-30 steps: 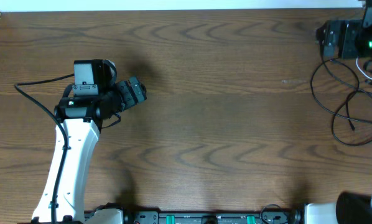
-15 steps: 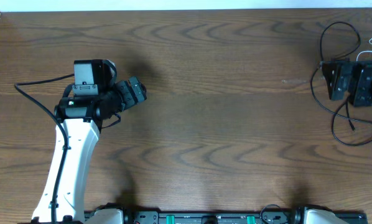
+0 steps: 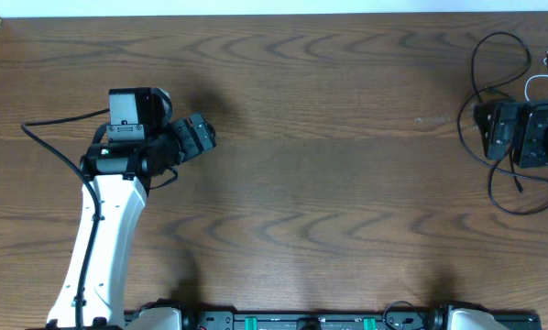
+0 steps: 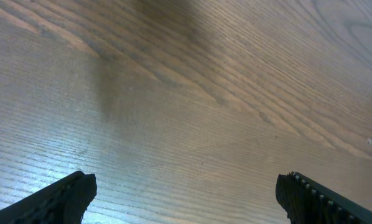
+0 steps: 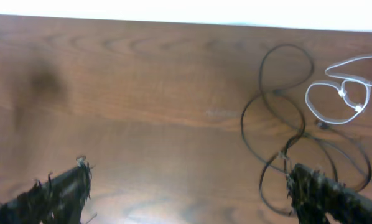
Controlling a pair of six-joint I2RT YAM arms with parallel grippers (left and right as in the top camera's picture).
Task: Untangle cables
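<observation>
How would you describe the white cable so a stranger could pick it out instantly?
Go to the right edge of the wooden table, where thin cords lie looped. Beside the large black cable loops sits the white cable: a small double loop, the only light-coloured cord in view.

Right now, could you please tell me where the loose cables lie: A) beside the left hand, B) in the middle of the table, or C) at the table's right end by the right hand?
C: the black and white cables lie looped at the right end of the table, beside the right hand; under the left hand is only bare wood.
</observation>
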